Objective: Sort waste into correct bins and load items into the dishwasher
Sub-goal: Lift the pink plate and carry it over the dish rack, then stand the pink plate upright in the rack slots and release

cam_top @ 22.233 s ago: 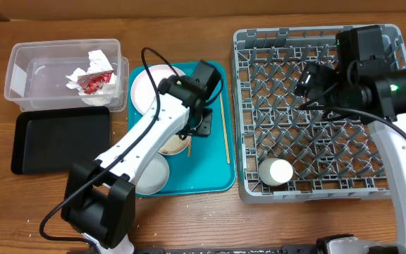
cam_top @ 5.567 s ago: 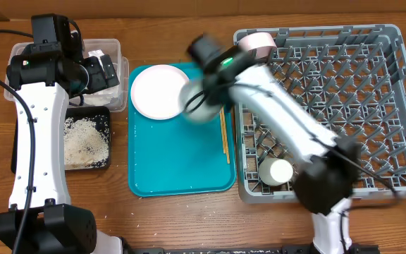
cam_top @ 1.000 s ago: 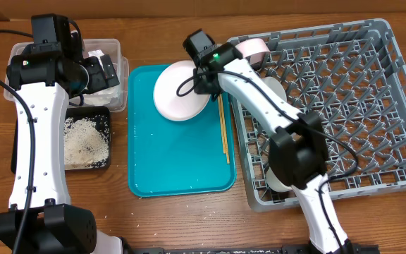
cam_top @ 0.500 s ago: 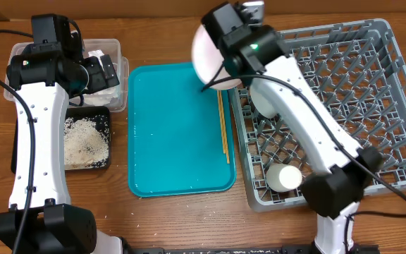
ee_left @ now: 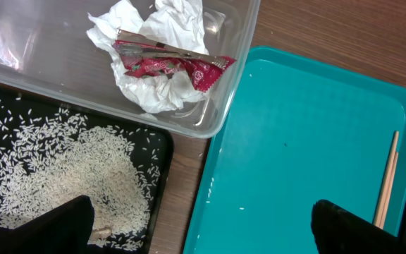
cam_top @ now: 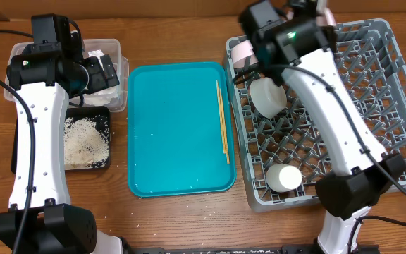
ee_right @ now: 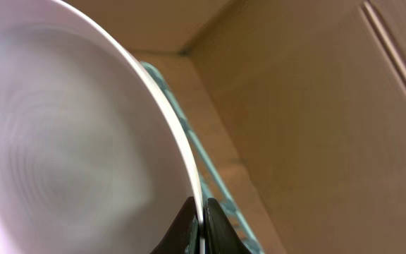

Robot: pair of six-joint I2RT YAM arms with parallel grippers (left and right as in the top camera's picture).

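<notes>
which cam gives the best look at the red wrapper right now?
Left wrist: the wrapper lies in plain sight on the napkin in the clear tub. Overhead, the left arm covers it; only bits of napkin show. Right wrist shows none of it, just the plate.

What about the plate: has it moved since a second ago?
Yes. The plate left the teal tray, lifted rightward toward the grey rack by the right gripper.
</notes>
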